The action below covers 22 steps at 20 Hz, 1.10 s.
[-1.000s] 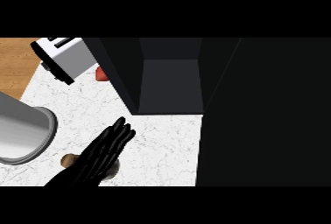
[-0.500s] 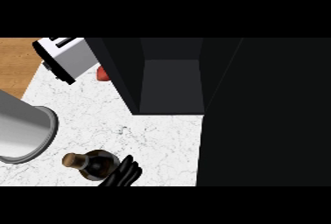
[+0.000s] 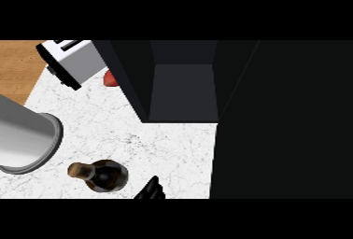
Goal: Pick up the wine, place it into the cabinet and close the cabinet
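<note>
Counter [image 3: 165, 149]: white marbled top, seen steeply from above. A strip of wood surface [image 3: 17, 65] shows beyond its far-left edge.

Wine [image 3: 105, 176]: a dark, round-bodied bottle near the lower edge, left of centre. It stands on the counter, neck leaning to the left in this view. Tan cork [image 3: 81, 170] at the neck's end. Nothing touches the bottle. It sits well outside the cabinet, nearer and to the left of it.

Left hand [image 3: 151, 190]: only the black fingertips show, rising from the lower edge just right of the wine. The fingers look straight and lie close together, pointing far. They are curled round nothing. A narrow gap of bare counter separates them from the bottle, so no contact. The forearm is out of view.

Right hand: not seen anywhere.

Cabinet [image 3: 183, 88]: a dark box at far centre with its front uncovered, showing a grey inner floor between black side walls. Nothing can be seen inside. A broad dark panel [image 3: 283, 121] fills the whole right side from far to near. I cannot tell whether it is the cabinet's door.

Other items:
- A grey metal pot [image 3: 24, 140] sits at the left edge, left of and slightly beyond the wine, not touching it.
- A white and black toaster [image 3: 72, 63] stands tilted at far left.
- A small red object [image 3: 109, 78] is partly hidden between the toaster and the cabinet's left wall. I cannot identify it.
</note>
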Each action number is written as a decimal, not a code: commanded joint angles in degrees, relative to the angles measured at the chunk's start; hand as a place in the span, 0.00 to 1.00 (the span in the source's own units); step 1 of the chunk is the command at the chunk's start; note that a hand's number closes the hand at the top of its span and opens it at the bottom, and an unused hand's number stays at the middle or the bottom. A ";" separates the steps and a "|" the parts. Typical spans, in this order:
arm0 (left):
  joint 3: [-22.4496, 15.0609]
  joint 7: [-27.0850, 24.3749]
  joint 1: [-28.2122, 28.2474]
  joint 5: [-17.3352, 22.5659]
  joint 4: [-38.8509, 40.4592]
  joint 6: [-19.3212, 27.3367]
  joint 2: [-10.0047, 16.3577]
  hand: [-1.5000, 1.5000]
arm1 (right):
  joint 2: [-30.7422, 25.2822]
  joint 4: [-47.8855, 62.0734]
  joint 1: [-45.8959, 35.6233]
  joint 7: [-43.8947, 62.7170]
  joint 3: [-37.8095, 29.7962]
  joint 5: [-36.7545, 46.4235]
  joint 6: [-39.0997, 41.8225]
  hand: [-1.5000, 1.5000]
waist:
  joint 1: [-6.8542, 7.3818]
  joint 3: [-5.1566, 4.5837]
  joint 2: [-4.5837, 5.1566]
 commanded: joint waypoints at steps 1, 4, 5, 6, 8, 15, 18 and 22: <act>-5.32 4.17 -0.90 -6.63 -10.95 1.44 0.11 0.00 | -0.79 -10.13 0.28 6.16 0.86 0.02 -1.88 0.00 | 0.26 -0.01 -0.02; -3.27 0.59 0.31 -6.02 -9.29 1.91 2.08 0.00 | -2.34 -13.07 2.09 6.82 -1.46 -3.58 -1.02 0.00 | 0.04 -0.05 -0.06; -4.75 1.91 -0.24 -7.35 -10.51 2.73 1.64 0.00 | -1.06 -11.95 3.06 5.07 0.41 -1.04 -1.73 0.00 | 0.00 0.00 -0.24; -4.50 3.62 -0.59 -7.62 -12.56 3.34 1.76 0.00 | -1.12 -11.82 2.18 6.54 -0.10 -1.23 -2.57 0.00 | 0.32 0.01 -0.37; -5.46 3.21 -0.71 -8.55 -12.19 4.13 2.10 0.00 | -1.76 -10.51 2.04 5.50 -0.38 -1.24 -1.70 0.00 | 0.48 0.03 -0.28; -1.91 5.83 -1.10 -7.63 -14.50 6.13 4.81 0.00 | -0.99 -10.40 0.84 5.94 0.56 -0.74 -2.94 0.00 | 0.51 0.00 -0.12; 3.27 6.67 -4.35 -5.72 -12.71 6.36 4.47 0.00 | -1.62 -13.01 1.70 7.15 2.55 0.11 -2.68 0.00 | -0.29 -0.04 0.02; 7.42 7.51 -4.78 -3.69 -15.41 5.96 7.05 0.00 | -1.80 -11.31 1.30 7.12 1.13 -0.92 -3.28 0.00 | 0.02 -0.04 0.13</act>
